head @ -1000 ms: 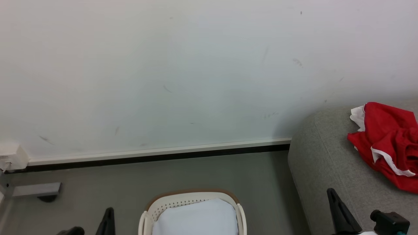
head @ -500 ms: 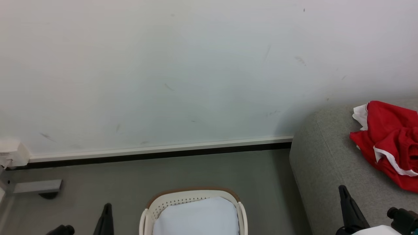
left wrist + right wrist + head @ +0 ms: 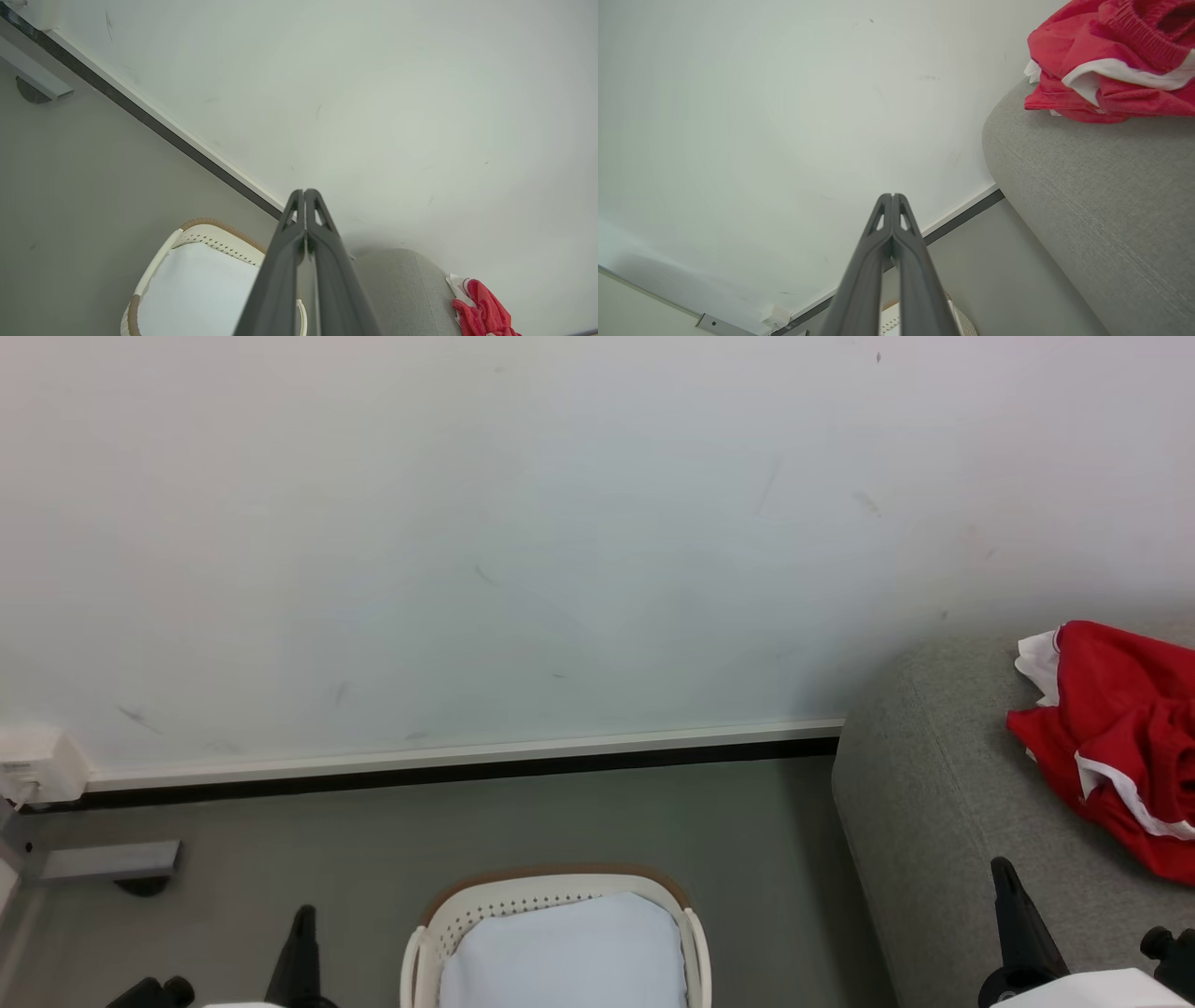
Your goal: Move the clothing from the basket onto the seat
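Room: a pale, scuffed wall (image 3: 467, 523) with dark skirting above a grey floor (image 3: 597, 812).
Basket: the basket (image 3: 551, 889) stands on the floor, near the seat's rounded end. The visible part of its inside is white liner (image 3: 560, 952).
Clothing: the clothing (image 3: 1111, 737) lies crumpled on top of the seat (image 3: 934, 784).
Jaws: the left gripper (image 3: 304, 192) and right gripper (image 3: 893, 196) are both pressed together, holding nothing.
Risk: the basket's near part is cut off, so a garment could be missed, or a grab could snag the liner.
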`<state>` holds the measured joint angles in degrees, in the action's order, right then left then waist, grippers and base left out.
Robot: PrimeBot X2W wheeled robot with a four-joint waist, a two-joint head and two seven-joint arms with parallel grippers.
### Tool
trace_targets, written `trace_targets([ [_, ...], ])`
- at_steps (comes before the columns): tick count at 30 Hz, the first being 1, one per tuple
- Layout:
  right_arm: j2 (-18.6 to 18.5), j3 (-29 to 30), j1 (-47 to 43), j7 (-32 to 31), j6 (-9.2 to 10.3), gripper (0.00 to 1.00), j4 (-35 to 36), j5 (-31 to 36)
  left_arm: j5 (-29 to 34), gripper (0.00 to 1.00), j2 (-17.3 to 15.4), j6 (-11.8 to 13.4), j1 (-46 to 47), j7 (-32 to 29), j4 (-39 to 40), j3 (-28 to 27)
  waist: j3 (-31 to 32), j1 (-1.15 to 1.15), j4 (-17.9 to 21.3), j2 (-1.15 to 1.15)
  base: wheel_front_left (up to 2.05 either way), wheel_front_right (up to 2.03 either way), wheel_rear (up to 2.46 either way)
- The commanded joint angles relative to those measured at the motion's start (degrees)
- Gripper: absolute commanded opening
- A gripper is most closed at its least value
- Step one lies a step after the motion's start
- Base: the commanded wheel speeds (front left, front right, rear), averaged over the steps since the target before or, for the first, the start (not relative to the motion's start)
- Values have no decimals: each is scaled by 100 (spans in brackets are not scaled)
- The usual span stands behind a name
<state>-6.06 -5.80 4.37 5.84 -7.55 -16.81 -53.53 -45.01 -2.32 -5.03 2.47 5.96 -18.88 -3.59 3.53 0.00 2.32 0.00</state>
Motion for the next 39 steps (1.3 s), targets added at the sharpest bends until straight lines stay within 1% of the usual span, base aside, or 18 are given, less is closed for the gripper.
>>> trace_targets([
  [1,-11,88,143,-59,4,0,90,-220,-287,0,-46,-38,163,-66,105,-44,-9,0,-6,0,0,0,0],
  [4,-1,128,147,-101,4,0,98,-341,-429,0,-48,-46,171,-106,119,-54,-18,0,-11,0,0,0,0],
  [5,10,168,150,-136,4,0,107,-461,-588,0,-48,-50,179,-148,133,-63,-26,0,-17,0,0,0,0],
  [6,10,168,150,-136,4,0,107,-461,-588,0,-48,-50,179,-148,133,-63,-26,0,-17,0,0,0,0],
  [14,58,330,165,-304,5,0,139,-979,-1205,0,-53,-82,216,-314,191,-97,-64,0,-40,0,0,0,0],
  [39,159,703,195,-686,7,0,203,-2150,-2634,0,-63,-160,299,-699,316,-185,-165,0,-103,0,0,0,0],
])
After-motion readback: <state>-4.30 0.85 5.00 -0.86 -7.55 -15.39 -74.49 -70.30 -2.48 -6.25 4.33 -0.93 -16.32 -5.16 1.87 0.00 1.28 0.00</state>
